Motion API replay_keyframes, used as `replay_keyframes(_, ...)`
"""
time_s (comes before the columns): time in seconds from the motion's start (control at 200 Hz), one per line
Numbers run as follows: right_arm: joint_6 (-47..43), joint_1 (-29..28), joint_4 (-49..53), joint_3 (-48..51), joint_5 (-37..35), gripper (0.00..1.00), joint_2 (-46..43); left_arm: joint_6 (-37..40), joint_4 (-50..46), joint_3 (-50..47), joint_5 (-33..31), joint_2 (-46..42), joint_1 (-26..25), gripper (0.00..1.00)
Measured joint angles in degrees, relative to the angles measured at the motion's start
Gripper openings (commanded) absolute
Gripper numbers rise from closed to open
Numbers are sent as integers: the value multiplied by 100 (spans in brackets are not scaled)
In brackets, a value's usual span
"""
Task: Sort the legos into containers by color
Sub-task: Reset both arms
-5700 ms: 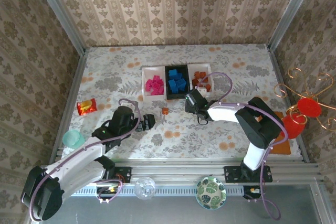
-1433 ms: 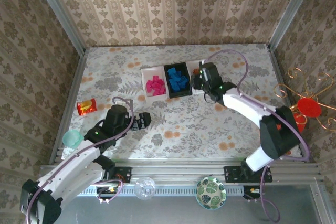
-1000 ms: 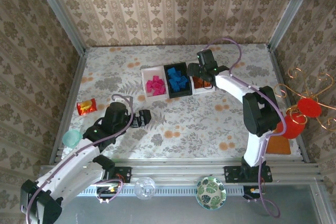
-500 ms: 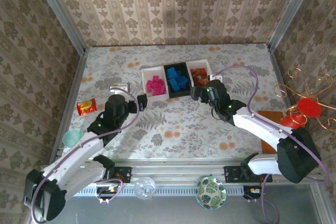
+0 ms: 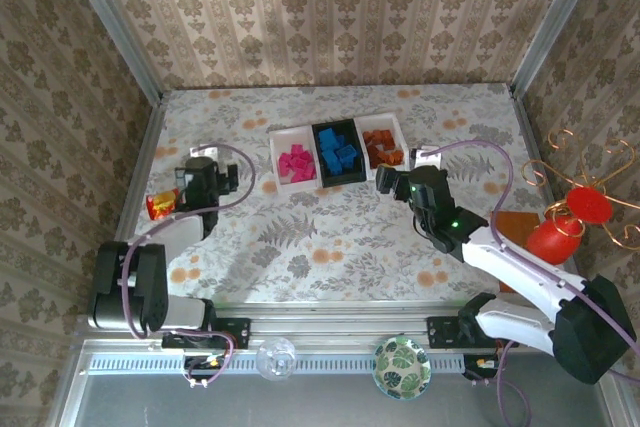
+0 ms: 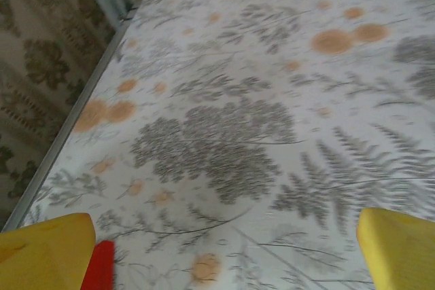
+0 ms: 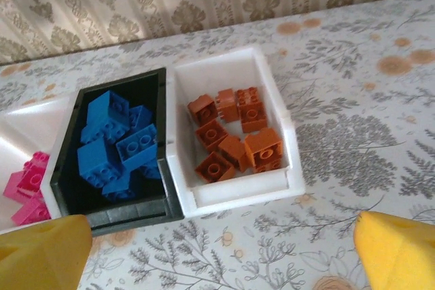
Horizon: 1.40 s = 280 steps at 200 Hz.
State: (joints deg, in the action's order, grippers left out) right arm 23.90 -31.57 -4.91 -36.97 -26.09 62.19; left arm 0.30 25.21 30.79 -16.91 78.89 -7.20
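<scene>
- Our right tool (image 7: 219, 252), spread wide and empty, hangs just before the containers (image 7: 238, 193), colour-sorted legos (image 7: 231, 137) inside.
- Our left tool (image 6: 224, 249), equally wide and empty, hovers over bare worktop (image 6: 272, 66).

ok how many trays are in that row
3, joined: left white tray with pink legos, middle black tray with blue legos, right white tray with orange-brown legos. None seems hidden.

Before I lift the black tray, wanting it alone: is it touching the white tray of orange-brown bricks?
Touching. Right wrist view: the black tray and the white tray meet wall to wall, no gap between.
</scene>
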Motion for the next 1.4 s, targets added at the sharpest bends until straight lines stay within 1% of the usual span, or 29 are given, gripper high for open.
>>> replay_keyframes(0.105, -103, 4, 90, 0, -221, 100, -103, 46, 525, -310, 120, 326, 321, 100)
replay_keyframes(0.255, -306, 188, 203, 0, -345, 100, -201, 149, 1469, -577, 651, 815, 431, 100)
replay_keyframes(0.285, -385, 262, 223, 0, -339, 100, -203, 153, 1788, -688, 767, 905, 461, 100)
replay_keyframes(0.435, -846, 605, 105, 70, -251, 100, -203, 173, 2168, -844, 1110, 1047, 579, 100)
replay_keyframes(0.485, -1045, 730, -85, 201, -221, 100, -203, 177, 2312, -844, 1121, 1049, 579, 100)
replay_keyframes(0.605, -1692, 1224, -1008, 885, -190, 100, -118, 170, 2756, -944, 699, 1047, 476, 100)
replay_keyframes(0.685, -2009, 1578, -1475, 1209, -98, 100, 188, 170, 2811, -970, 612, 1047, 461, 100)
replay_keyframes(0.835, -2317, 2149, -2579, 1379, 201, 100, 1329, 175, 2844, -970, 612, 1047, 455, 100)
replay_keyframes(1.065, -2350, 2758, -3923, 1423, 1132, 100, 2441, 175, 2844, -970, 612, 1047, 455, 100)
replay_keyframes(1.21, -2330, 2855, -4120, 1432, 1432, 100, 2540, 177, 2844, -970, 612, 1047, 455, 100)
replay_keyframes(1.4, -2308, 2876, -4256, 1432, 1613, 100, 2540, 177, 2844, -970, 612, 1047, 455, 100)
